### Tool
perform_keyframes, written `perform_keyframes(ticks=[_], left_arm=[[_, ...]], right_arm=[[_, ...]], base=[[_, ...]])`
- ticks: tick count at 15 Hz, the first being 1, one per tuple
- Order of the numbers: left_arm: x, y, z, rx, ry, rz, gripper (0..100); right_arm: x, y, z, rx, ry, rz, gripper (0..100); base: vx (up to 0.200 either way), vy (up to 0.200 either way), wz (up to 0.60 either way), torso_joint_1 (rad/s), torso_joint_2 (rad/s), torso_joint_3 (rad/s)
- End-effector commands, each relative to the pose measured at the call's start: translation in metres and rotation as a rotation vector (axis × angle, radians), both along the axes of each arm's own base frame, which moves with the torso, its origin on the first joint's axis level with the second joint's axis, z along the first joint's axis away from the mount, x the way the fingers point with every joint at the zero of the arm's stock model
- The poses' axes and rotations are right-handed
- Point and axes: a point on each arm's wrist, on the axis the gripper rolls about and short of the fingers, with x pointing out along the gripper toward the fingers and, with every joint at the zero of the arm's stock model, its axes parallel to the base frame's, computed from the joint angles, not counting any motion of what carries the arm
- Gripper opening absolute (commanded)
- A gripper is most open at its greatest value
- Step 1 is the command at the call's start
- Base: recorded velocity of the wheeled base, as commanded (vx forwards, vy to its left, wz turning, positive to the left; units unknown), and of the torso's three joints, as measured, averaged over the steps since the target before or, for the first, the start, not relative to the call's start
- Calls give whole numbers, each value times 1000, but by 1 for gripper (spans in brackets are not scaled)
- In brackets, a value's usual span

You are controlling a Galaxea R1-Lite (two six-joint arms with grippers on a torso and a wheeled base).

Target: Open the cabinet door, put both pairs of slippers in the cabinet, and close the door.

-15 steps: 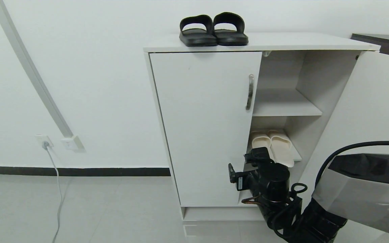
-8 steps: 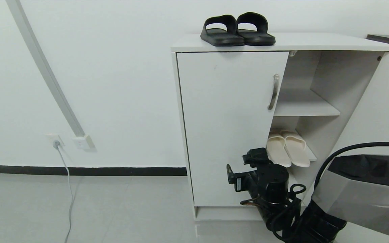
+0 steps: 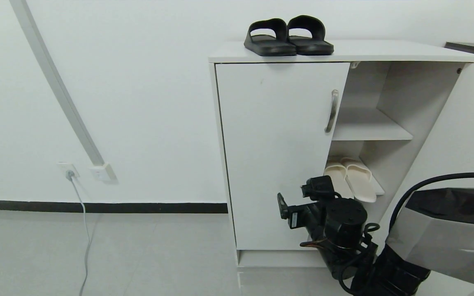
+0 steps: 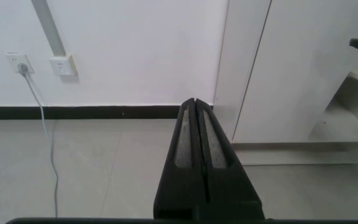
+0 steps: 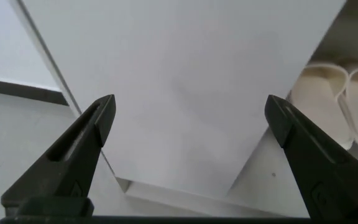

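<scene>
A grey cable plugs into a wall socket, just beside a white conduit box

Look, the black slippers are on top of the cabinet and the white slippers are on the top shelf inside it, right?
Not quite. The head view shows the white slippers on the shelf below the top shelf, not on it. The black slippers are on top of the cabinet, as you said.

Bright, even, diffuse light throughout. Soft shadow under black slippers on cabinet top; shelf area inside slightly dimmer. Head view bows wall conduit near edge.
</scene>
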Motion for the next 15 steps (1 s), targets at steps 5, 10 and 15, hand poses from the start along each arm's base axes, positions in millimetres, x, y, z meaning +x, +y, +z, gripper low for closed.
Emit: perform_keyframes(ticks=[5,10,15], left_arm=[[0,0,0,-1,1,3,0],[0,0,0,-1,1,3,0],[0,0,0,-3,1,3,0]], right_arm=[[4,1,-21,-44,4,6,100],[4,1,-21,-49,2,8,100],[3,1,-20,-49,2,8,100]], base=[[0,0,0,0,0,0],[0,0,0,0,0,0],[0,0,0,20,-288,-270]])
